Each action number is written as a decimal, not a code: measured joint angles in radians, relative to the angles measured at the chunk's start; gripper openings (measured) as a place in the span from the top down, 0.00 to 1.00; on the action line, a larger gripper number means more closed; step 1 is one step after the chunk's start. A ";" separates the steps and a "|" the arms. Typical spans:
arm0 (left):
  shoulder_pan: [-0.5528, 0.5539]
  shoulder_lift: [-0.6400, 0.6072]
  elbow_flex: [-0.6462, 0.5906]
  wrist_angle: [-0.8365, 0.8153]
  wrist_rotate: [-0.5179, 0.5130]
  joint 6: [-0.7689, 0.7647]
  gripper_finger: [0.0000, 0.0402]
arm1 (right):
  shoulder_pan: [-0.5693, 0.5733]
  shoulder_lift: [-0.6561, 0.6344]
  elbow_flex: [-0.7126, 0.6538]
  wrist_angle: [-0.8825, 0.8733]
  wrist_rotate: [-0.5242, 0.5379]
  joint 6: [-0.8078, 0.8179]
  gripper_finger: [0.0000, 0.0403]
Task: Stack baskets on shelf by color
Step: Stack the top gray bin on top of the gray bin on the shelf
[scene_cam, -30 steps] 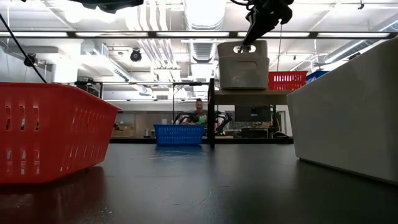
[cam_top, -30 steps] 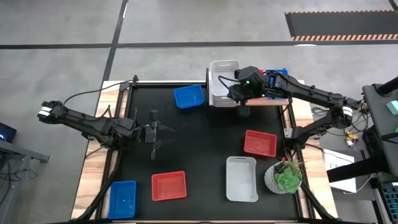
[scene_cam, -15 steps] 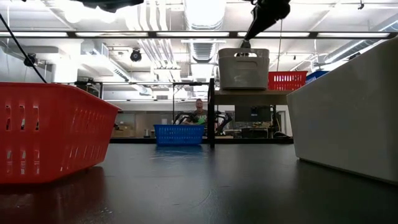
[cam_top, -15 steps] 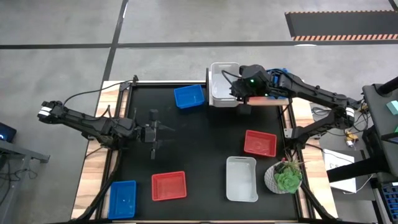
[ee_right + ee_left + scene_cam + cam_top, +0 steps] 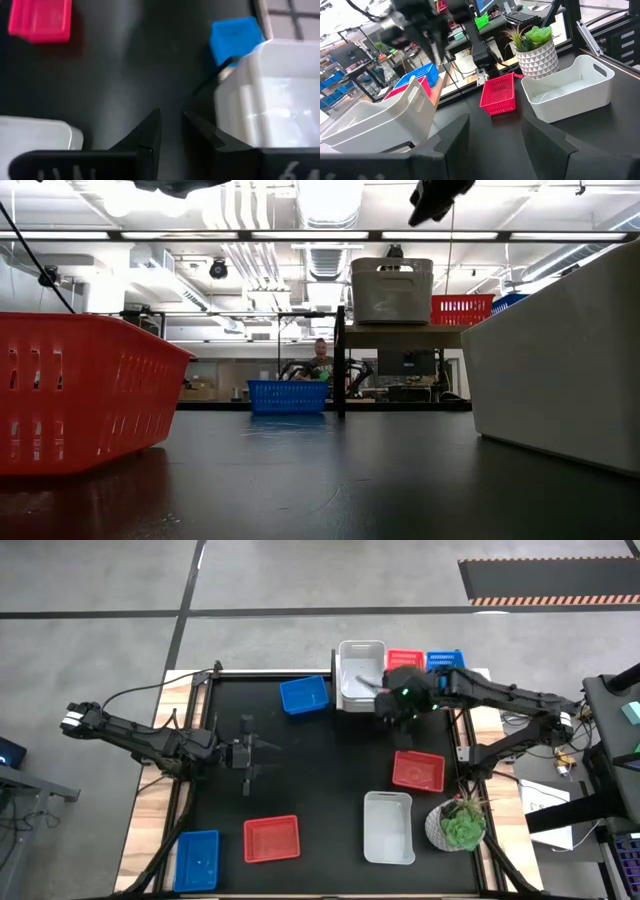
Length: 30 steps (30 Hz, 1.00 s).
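On the shelf (image 5: 400, 336) at the table's far right stand a white basket (image 5: 360, 675), a red basket (image 5: 404, 660) and a blue basket (image 5: 446, 660), side by side. My right gripper (image 5: 388, 705) hovers by the middle of the shelf's near edge, beside the white basket (image 5: 265, 100). It is tipped down and open, with a narrow empty gap. My left gripper (image 5: 250, 753) waits open over the table's left half. Loose baskets rest bottom-down on the table: blue (image 5: 304, 695), red (image 5: 418, 770), white (image 5: 389, 827), red (image 5: 271, 838), blue (image 5: 197, 860).
A potted green plant (image 5: 460, 825) stands at the table's near right corner, beside the loose white basket. The black tabletop (image 5: 320, 770) lies bare in the middle. The shelf's black post (image 5: 340, 360) rises at its left end.
My right gripper has come off the white basket's rim, risen, and swung toward the table's near and right side while rolling. The white basket has sunk lower onto the shelf and stands level there.
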<state>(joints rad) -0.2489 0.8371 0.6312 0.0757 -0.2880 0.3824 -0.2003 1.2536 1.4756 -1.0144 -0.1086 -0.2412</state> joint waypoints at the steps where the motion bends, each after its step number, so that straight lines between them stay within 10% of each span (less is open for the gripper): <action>1: 0.000 0.000 0.000 0.000 0.000 0.000 0.59 | 0.011 0.006 -0.019 0.001 0.027 -0.005 0.86; 11: 0.000 0.000 0.000 0.024 0.000 0.017 0.59 | 0.023 0.052 -0.102 0.060 0.384 -0.012 0.98; 30: 0.000 0.000 0.000 0.026 0.000 -0.053 0.59 | 0.050 0.038 -0.103 0.078 0.370 -0.001 0.98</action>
<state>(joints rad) -0.2489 0.8371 0.6312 0.1013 -0.2882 0.3296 -0.1507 1.2916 1.3724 -0.9367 0.2617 -0.2420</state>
